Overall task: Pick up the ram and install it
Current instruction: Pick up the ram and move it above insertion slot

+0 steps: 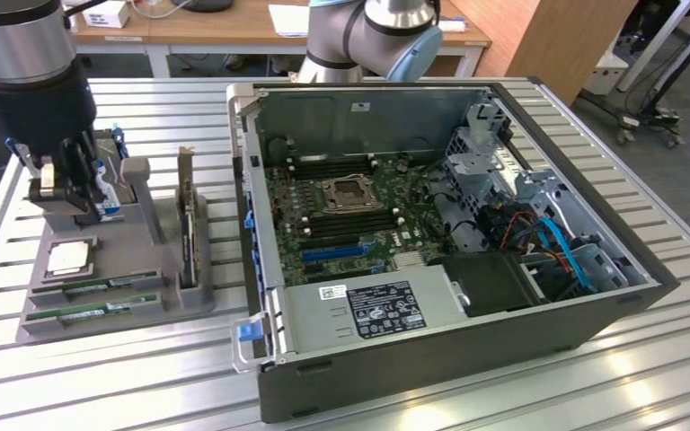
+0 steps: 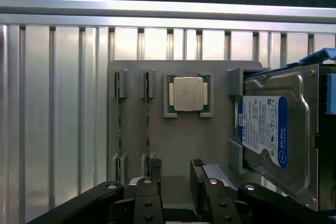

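Wrist view, ram: a thin green stick standing on edge in a slot of the grey holder tray, just beside the processor.
Second stick: parallel in the next slot, on the side away from the processor.
Ram and gripper: the ram is not held and does not lie between the fingers. One end of it shows just beside one fingertip, and the stick runs away from there along the tray.
Gripper: the jaws stand apart with nothing in them, and bare tray shows through the gap.
Exterior view, placing: the gripper hangs over the tray at the exterior view's left, towards the tray's far end. Both sticks sit lower down at the tray's near end.
Arm: its dark and silver wrist comes straight down from the upper corner, with the fingers pointing down at the tray.
Hard drive: silver with a blue label, upright in the tray on the processor's other side.
Expansion card: on edge along the tray's side nearest the case.
Computer case: open, on the slatted table at the exterior view's right, with its motherboard exposed.
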`<move>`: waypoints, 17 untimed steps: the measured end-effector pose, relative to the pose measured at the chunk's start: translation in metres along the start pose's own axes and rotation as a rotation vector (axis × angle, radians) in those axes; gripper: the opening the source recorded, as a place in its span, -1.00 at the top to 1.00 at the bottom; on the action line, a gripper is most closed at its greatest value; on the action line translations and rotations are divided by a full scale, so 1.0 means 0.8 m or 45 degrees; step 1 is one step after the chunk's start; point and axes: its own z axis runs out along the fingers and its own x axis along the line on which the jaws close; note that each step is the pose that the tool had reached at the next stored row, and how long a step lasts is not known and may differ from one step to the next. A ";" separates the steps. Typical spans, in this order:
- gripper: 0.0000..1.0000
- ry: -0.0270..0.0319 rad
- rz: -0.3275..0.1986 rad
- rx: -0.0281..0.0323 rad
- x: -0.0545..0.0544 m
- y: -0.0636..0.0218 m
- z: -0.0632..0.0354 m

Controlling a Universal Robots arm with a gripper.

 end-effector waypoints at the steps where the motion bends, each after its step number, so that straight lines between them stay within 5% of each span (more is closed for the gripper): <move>1: 0.29 -0.0001 0.000 -0.0001 0.002 0.000 0.000; 17: 0.29 0.0000 0.000 -0.0001 0.034 0.000 -0.001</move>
